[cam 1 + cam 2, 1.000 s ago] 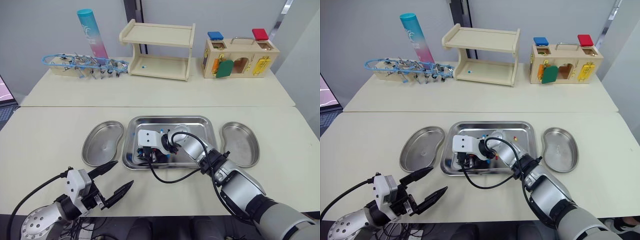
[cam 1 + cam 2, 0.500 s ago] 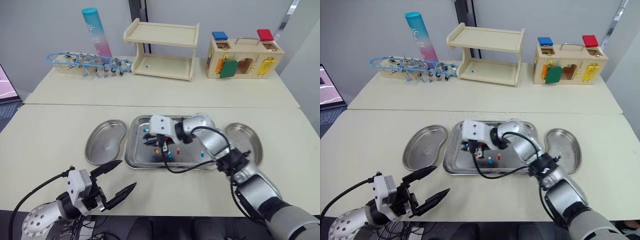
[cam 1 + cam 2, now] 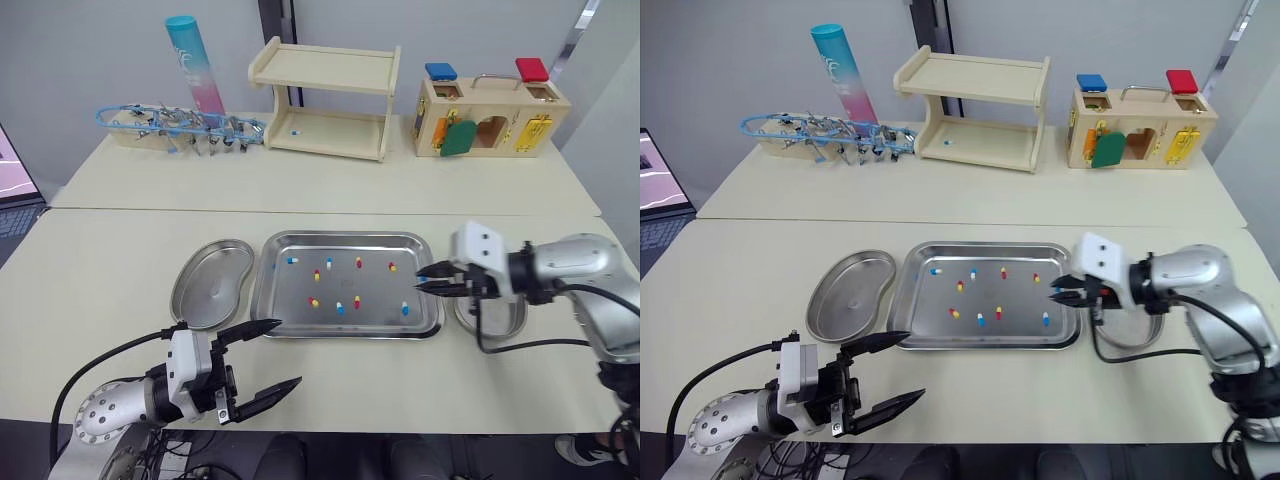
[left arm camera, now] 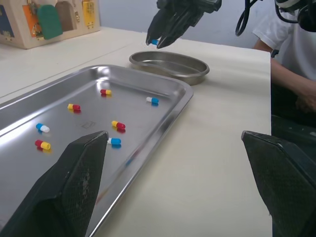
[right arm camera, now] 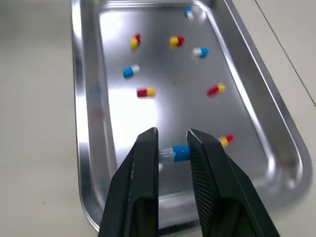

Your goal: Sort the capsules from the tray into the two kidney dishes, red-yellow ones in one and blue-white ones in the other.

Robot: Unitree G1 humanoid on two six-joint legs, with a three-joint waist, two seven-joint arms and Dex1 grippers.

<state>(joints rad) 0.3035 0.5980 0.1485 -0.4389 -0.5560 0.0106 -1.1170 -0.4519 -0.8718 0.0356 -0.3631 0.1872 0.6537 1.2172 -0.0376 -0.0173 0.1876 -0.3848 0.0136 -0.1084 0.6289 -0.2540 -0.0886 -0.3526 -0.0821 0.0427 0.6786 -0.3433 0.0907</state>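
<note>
The steel tray (image 3: 345,238) holds several red-yellow capsules (image 3: 358,263) and blue-white capsules (image 3: 405,308). An empty kidney dish (image 3: 205,300) lies to its left, and another kidney dish (image 3: 500,320) to its right. My right gripper (image 3: 423,277) hovers over the tray's right rim, beside the right dish. It is shut on a blue-white capsule (image 5: 175,153), whose blue end (image 4: 154,42) shows at the fingertips in the left wrist view. My left gripper (image 3: 265,355) is open and empty, low over the table in front of the tray's left corner.
Along the back table stand a wooden shelf (image 3: 325,100), a wooden lock box (image 3: 490,115), a blue-pink tube (image 3: 190,65) and a rack of metal tools (image 3: 170,125). A person's sleeve (image 4: 291,44) shows beyond the right dish.
My right gripper left the tray's left-centre and moved right to the tray's right rim, carrying a blue-white capsule. My left gripper shifted slightly right. The camera view also shifted.
</note>
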